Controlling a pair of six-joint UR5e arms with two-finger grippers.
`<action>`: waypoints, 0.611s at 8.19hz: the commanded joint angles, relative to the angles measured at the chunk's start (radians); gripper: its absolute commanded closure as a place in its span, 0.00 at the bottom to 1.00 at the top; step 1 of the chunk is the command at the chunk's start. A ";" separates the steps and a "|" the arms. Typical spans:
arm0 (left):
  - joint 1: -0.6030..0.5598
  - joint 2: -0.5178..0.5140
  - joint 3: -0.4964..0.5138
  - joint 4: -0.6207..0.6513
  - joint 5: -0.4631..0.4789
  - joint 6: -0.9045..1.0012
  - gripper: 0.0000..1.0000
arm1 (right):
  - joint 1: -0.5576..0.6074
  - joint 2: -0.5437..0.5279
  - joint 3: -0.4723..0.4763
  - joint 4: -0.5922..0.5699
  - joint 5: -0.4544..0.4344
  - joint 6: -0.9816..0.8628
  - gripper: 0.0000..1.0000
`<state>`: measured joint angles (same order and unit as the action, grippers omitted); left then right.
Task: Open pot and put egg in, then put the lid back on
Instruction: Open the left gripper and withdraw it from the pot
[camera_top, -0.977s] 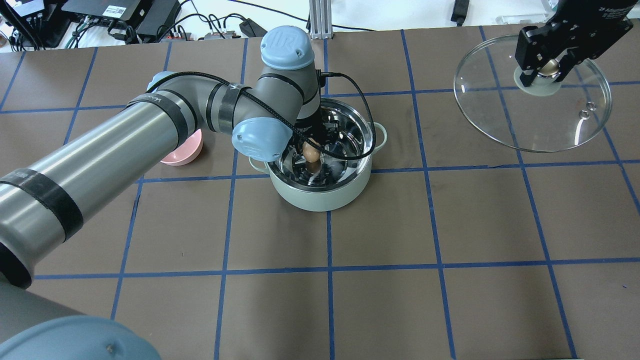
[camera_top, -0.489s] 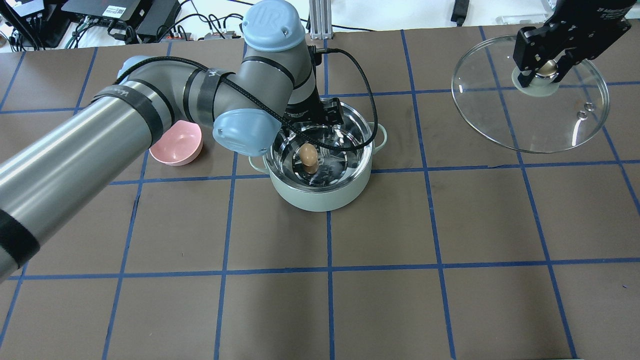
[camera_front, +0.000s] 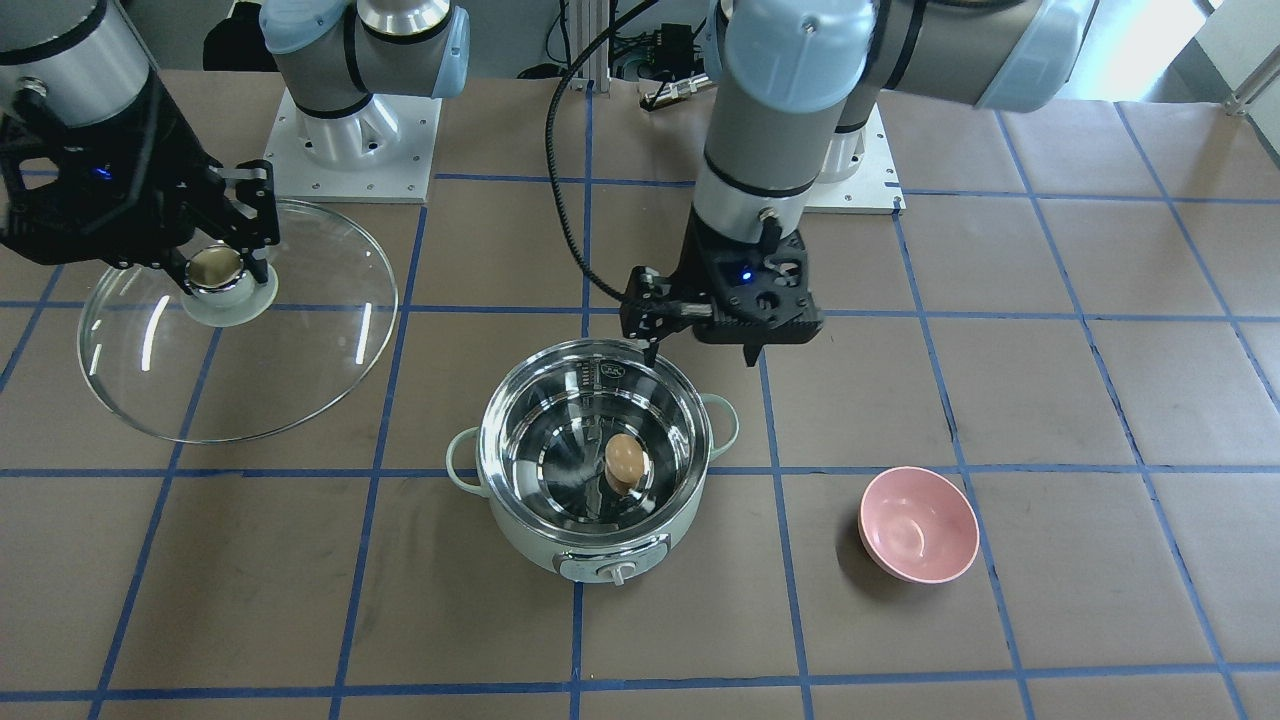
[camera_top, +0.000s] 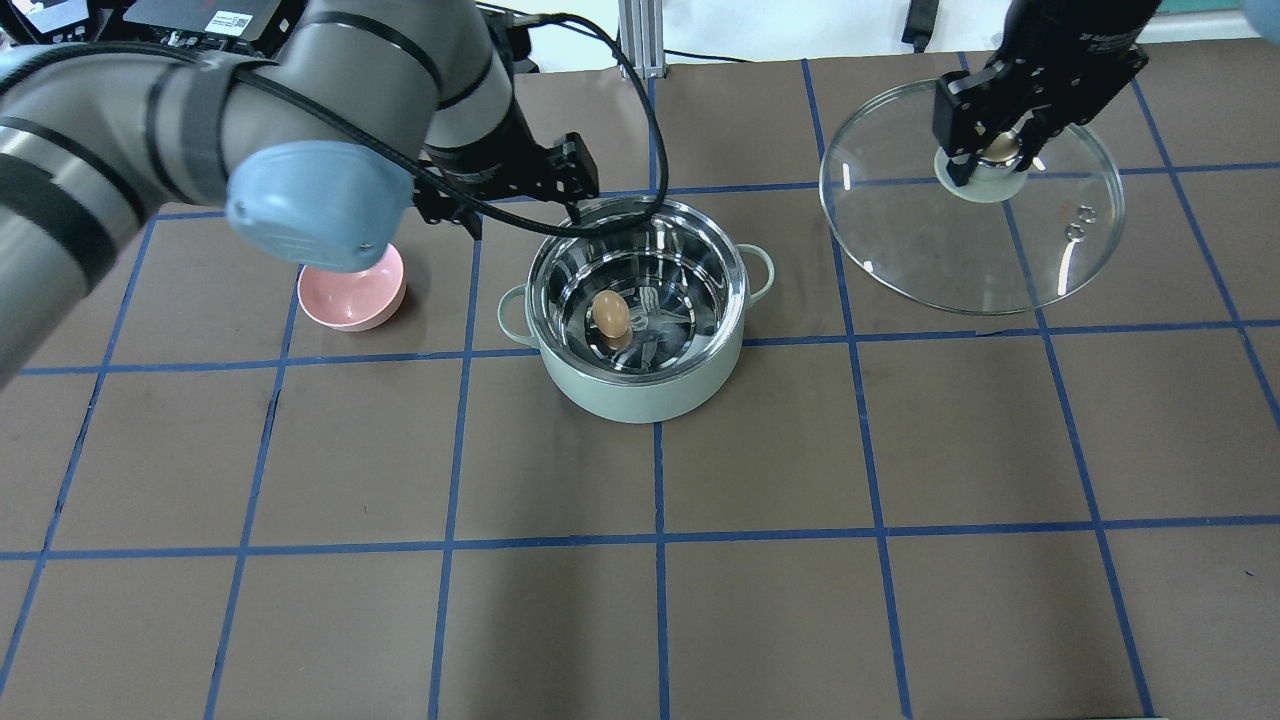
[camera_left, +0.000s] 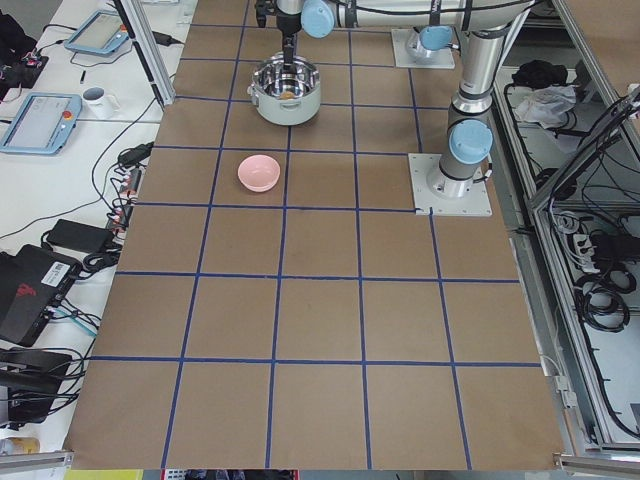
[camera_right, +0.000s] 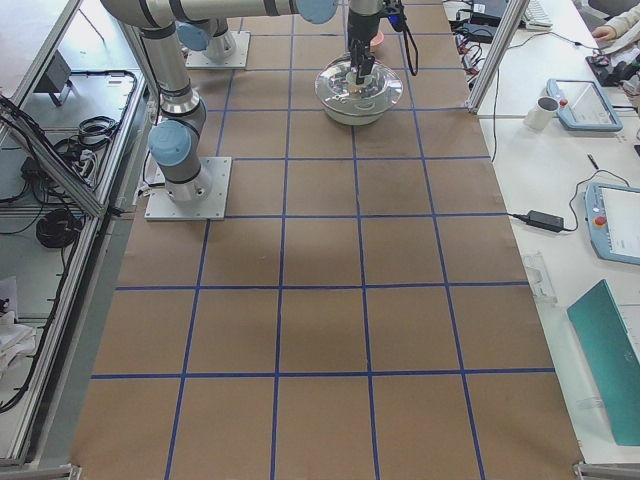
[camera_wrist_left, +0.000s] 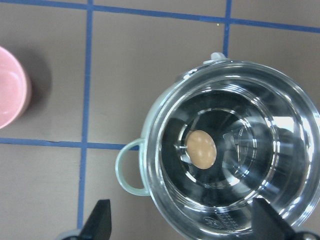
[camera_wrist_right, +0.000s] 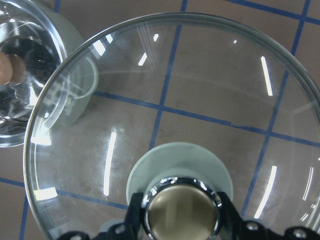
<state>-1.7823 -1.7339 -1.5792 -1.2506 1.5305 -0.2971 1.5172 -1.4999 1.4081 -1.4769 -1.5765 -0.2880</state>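
Observation:
The mint-green pot (camera_top: 640, 395) stands open at the table's middle, with the brown egg (camera_top: 609, 313) lying on its steel bottom. My left gripper (camera_top: 528, 208) is open and empty, raised just behind the pot's far-left rim; its fingertips (camera_wrist_left: 100, 220) frame the pot (camera_wrist_left: 127, 170) and the egg (camera_wrist_left: 201, 149) below. My right gripper (camera_top: 990, 150) is shut on the knob of the glass lid (camera_top: 960, 250) and holds it in the air to the right of the pot. The right wrist view shows the lid (camera_wrist_right: 175, 100) with the pot's edge (camera_wrist_right: 75, 45) at its left.
A pink bowl (camera_top: 352, 290) sits left of the pot, partly under my left arm's elbow; it also shows in the front view (camera_front: 918, 523). Cables and equipment lie along the far table edge (camera_top: 250, 30). Blue tape lines grid the brown table.
My left gripper has risen out of the pot, leaving the egg inside. My right gripper has carried the lid leftward toward the pot.

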 joint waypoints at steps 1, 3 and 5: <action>0.136 0.120 0.002 -0.088 0.010 0.048 0.00 | 0.128 0.044 0.000 -0.061 0.016 0.003 1.00; 0.208 0.166 0.005 -0.161 0.010 0.085 0.00 | 0.234 0.113 -0.005 -0.137 0.019 0.016 1.00; 0.199 0.201 0.007 -0.297 0.023 0.085 0.00 | 0.314 0.171 -0.008 -0.183 0.039 0.064 1.00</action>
<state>-1.5873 -1.5643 -1.5737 -1.4502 1.5442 -0.2160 1.7558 -1.3848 1.4042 -1.6154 -1.5560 -0.2553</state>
